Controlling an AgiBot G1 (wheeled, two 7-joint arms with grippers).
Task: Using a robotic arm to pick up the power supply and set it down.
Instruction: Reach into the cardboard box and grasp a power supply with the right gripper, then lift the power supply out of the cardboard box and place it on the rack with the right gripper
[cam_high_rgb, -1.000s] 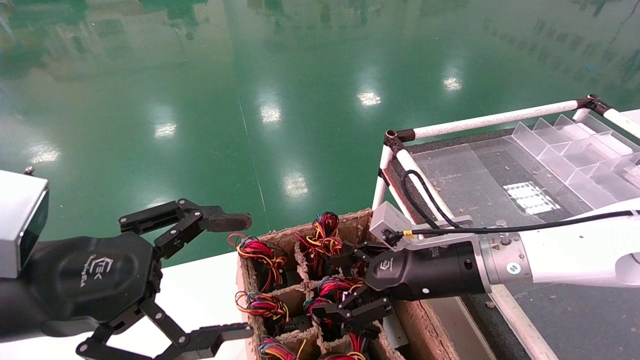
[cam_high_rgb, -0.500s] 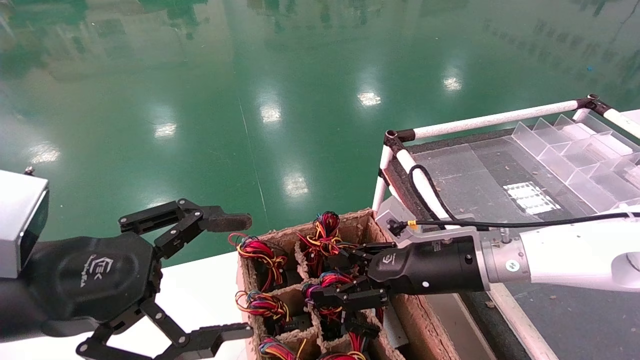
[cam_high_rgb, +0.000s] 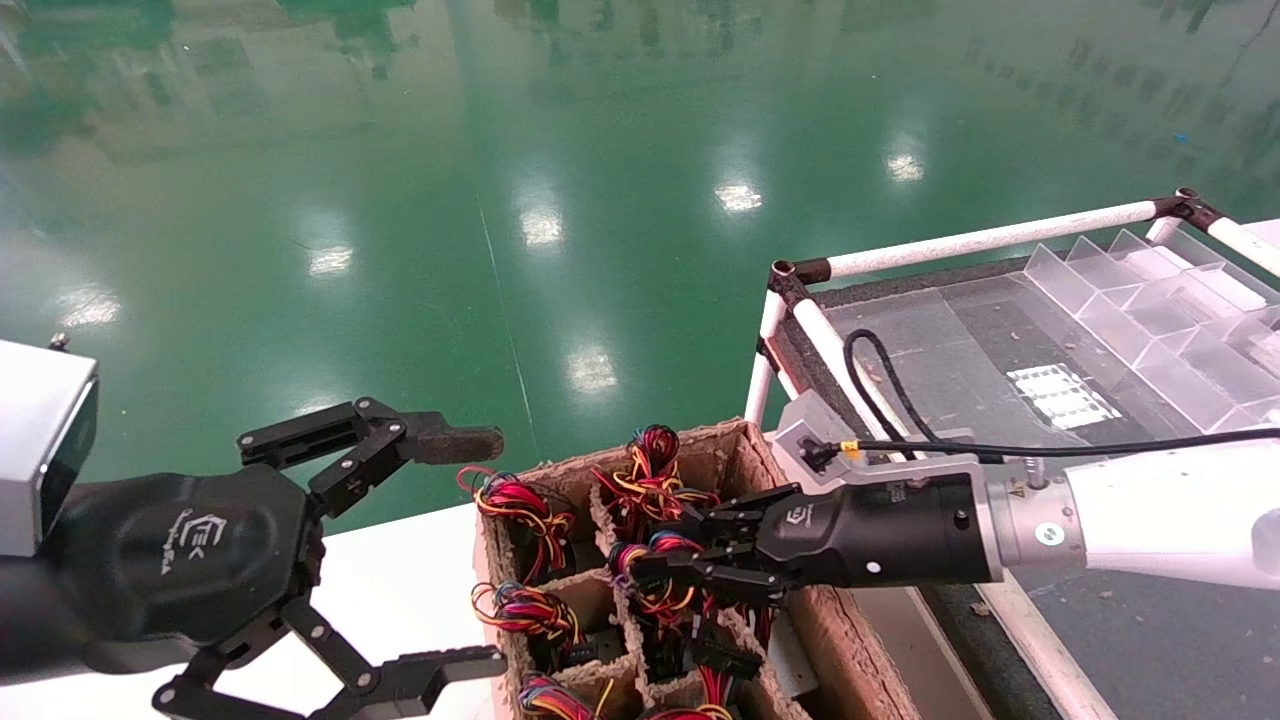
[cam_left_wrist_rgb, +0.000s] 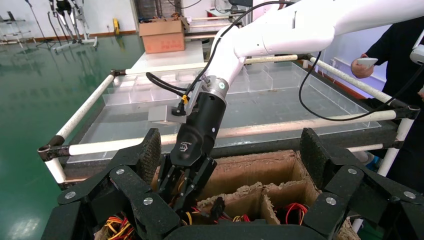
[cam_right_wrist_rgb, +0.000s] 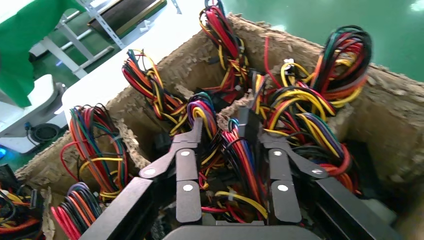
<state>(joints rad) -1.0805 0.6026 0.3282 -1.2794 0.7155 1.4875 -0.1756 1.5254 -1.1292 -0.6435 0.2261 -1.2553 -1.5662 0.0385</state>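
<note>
So the biggest thing around is the green floor (cam_high_rgb: 400, 200), then the white-railed worktop (cam_high_rgb: 960, 350) behind the right tool with clear plastic dividers (cam_high_rgb: 1150, 300) on it. Under and just ahead of that tool sits the brown pulp crate (cam_high_rgb: 720, 440), split into cells, each stuffed with a wire bundle.

Right tool (cam_high_rgb: 665, 572) (the one with the silver bracket and yellow-tagged cable (cam_high_rgb: 900, 400)) is reaching low over the crate's middle cells, near the side closest to its own arm. Its fingers (cam_right_wrist_rgb: 187, 165) are part-way apart, maybe half spread, and poked into the red/yellow/blue wire bundle (cam_right_wrist_rgb: 240, 155) without clamping anything I can make out; wires run between them in the right wrist view.

The power supply itself? I can't actually see its metal box, only that bundle sticking up, so I'd guess the box sits straight below the fingertips, down in the cell, long axis roughly vertical. The next bit seems to hinge on closing on that bundle, and snagging loose wires looks like the risk.

Left tool (cam_high_rgb: 440, 550) is parked well off to the other side of the crate, spread wide, holding nothing. Right arm is clearly the nearer one.
</note>
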